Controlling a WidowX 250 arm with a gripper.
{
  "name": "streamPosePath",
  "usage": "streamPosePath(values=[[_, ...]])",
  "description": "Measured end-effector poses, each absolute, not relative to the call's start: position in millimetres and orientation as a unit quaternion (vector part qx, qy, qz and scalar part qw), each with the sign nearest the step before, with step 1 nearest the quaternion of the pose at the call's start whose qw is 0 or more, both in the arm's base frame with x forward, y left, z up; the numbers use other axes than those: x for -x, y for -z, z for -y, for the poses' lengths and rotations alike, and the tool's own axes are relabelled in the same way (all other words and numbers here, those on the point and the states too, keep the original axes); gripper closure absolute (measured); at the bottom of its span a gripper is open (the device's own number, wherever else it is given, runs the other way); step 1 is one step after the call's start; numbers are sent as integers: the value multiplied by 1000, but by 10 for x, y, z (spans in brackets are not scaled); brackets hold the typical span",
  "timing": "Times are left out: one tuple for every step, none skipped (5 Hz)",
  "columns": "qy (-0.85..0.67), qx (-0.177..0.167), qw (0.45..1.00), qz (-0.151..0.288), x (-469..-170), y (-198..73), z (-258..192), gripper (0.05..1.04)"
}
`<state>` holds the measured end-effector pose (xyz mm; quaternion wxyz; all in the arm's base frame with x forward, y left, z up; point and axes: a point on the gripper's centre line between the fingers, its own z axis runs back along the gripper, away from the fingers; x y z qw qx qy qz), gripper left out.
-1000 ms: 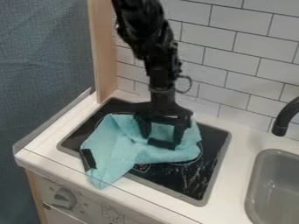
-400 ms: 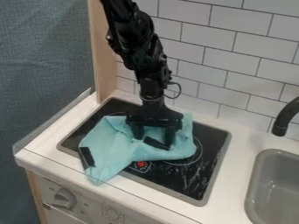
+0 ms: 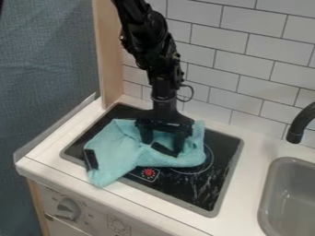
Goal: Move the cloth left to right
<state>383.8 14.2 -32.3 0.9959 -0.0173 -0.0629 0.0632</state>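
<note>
Camera view: nearest you, on the white front panel, a round knob (image 3: 67,209) has small marks printed around it, and a square printed symbol (image 3: 119,224) sits beside it, its details too small for you to read. Behind the panel comes the white counter (image 3: 247,184), with the black stovetop (image 3: 212,186) set into it inside a grey rim. On the stovetop's near part you can pick out a printed label (image 3: 148,173), a red centre ringed by small pale marks. The turquoise cloth (image 3: 117,154) lies rumpled over the stovetop's left and middle, its near corner lapping over the grey rim; a dark patch (image 3: 91,159) marks its left edge. Your black gripper (image 3: 163,148) points down at the cloth's right part, its two fingers spread well apart with turquoise fabric and a slanted dark strip visible between them. You cannot tell whether either finger has caught a fold. Over on the right are the grey sink (image 3: 286,177) and, farther back, the black faucet (image 3: 300,122). Behind the stovetop rise a wooden post (image 3: 111,60) and the white wall tiles (image 3: 252,41), with a blue-grey fabric panel (image 3: 46,78) to the left of the post.
</note>
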Motion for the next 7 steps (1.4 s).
streamPosePath(values=[[21, 24, 998, 59, -3948, 318, -144, 84], [85, 29, 994, 68, -4007, 316, -117, 84], [184, 47, 980, 66, -4014, 318, 21, 84], [273, 63, 958, 63, -3972, 316, 105, 84], [357, 71, 930, 55, -3851, 335, 167, 84], [408, 74, 909, 49, -3753, 336, 259, 84], [425, 82, 900, 43, -3660, 337, 376, 84]])
